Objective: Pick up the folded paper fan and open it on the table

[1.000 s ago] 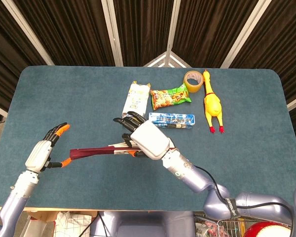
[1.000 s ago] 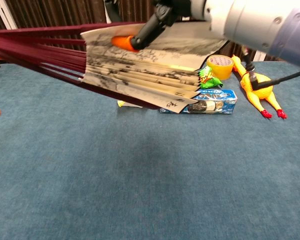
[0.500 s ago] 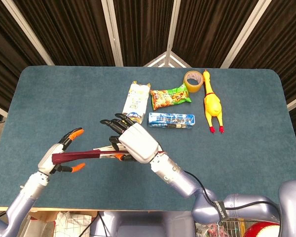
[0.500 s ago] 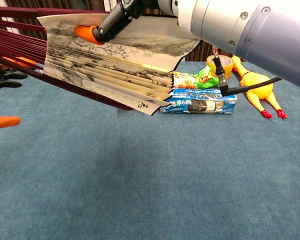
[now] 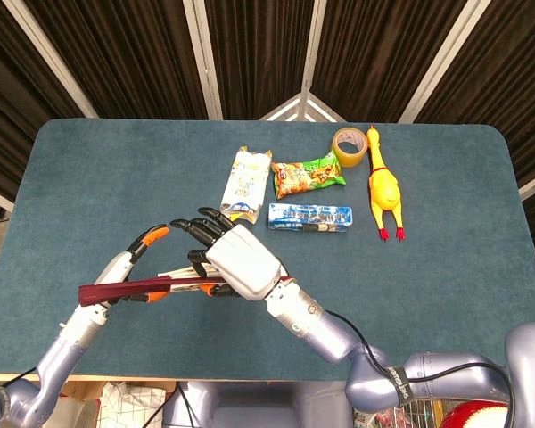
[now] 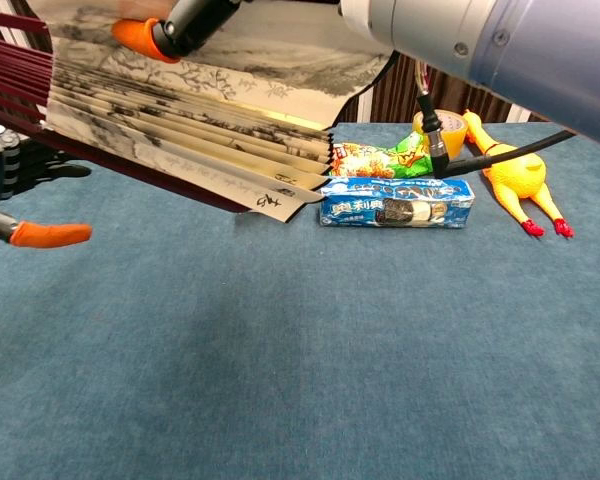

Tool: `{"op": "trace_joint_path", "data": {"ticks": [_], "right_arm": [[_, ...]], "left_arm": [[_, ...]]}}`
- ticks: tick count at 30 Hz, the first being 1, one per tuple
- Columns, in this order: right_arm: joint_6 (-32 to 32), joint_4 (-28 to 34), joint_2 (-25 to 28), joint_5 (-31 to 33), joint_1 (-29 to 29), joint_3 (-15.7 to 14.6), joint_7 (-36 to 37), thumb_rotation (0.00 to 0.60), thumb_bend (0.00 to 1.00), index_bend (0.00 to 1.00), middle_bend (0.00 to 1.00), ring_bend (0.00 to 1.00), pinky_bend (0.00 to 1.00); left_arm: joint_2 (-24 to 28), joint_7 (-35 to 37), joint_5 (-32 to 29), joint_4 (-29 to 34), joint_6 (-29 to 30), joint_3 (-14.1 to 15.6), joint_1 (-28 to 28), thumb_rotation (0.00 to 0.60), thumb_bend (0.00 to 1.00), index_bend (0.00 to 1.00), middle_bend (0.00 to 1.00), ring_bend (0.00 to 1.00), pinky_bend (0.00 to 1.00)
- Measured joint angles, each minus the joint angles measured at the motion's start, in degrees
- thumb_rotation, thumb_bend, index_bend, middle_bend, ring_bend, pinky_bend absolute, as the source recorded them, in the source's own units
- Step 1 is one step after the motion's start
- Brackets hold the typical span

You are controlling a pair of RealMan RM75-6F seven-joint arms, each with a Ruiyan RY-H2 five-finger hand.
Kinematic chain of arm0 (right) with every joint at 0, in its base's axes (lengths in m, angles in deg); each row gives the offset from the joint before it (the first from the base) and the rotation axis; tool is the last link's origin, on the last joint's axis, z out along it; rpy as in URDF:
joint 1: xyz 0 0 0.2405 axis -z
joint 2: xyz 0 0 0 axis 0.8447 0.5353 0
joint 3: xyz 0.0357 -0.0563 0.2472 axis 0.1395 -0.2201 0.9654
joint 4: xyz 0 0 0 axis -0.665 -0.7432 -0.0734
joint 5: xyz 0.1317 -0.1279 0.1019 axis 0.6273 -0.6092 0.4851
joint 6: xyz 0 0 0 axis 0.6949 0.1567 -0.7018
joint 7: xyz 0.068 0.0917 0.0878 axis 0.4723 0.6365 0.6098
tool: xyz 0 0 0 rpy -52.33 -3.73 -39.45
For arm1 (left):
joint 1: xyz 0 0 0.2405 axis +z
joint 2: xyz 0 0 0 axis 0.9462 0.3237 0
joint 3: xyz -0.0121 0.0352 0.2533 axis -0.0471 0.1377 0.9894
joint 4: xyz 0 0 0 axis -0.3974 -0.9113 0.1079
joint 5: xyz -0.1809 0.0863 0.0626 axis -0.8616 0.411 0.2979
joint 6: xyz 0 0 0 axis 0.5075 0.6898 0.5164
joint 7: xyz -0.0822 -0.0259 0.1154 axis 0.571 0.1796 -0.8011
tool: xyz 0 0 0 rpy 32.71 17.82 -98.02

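I hold the paper fan (image 5: pixel 129 291) above the blue bench (image 5: pixel 89 178), low in the left half of the head view, its dark red ribs running as a near-level bar from the left toward the middle. My right hand (image 5: pixel 236 261) is at the fan's right end, closed on it, with dark fingers reaching up and left past the paper. My left hand (image 5: pixel 134 263) is open below the fan near its left end, clear of the ribs.

In the chest view the fan (image 6: pixel 180 130) fills the upper left, partly spread, its printed paper folds stepping down to the right and clear of the bench. An orange fingertip of my right hand (image 6: pixel 180 25) presses the top fold.

Behind the fan, at upper middle, lie a blue biscuit box (image 5: pixel 310 217), a white packet (image 5: pixel 245 174), a green snack bag (image 5: pixel 308 175), a roll of tape (image 5: pixel 348 146) and a yellow rubber chicken (image 5: pixel 382 185).
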Motion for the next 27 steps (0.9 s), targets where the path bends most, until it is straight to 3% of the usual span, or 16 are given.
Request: {"op": "trace_joint_path", "data": {"ticks": [9, 14, 27], "right_arm": [[0.92, -0.24, -0.36, 0.16, -0.3, -1.03, 0.05, 0.6, 0.41, 0.95, 0.19, 0.22, 0.15], [1.45, -0.45, -0.47, -0.1, -0.41, -1.38, 0.06, 0.6, 0.41, 0.95, 0.19, 0.22, 0.15], [2.38, 0.6, 0.53, -0.43, -0.36, -1.91, 0.04, 0.6, 0.41, 0.96, 0.19, 0.22, 0.15]], "left_arm": [[-2.63, 8.15, 2.35, -2.54, 0.25, 1.08, -2.45, 0.6, 0.31, 0.16, 0.0, 0.0, 0.0], [-3.2, 16.41, 5.32, -3.99, -0.29, 3.4, -4.53, 0.6, 0.31, 0.18, 0.0, 0.0, 0.0], [-8.66, 30.81, 8.85, -12.89, 1.63, 6.69, -9.23, 0.6, 0.35, 0.26, 0.0, 0.0, 0.0]]}}
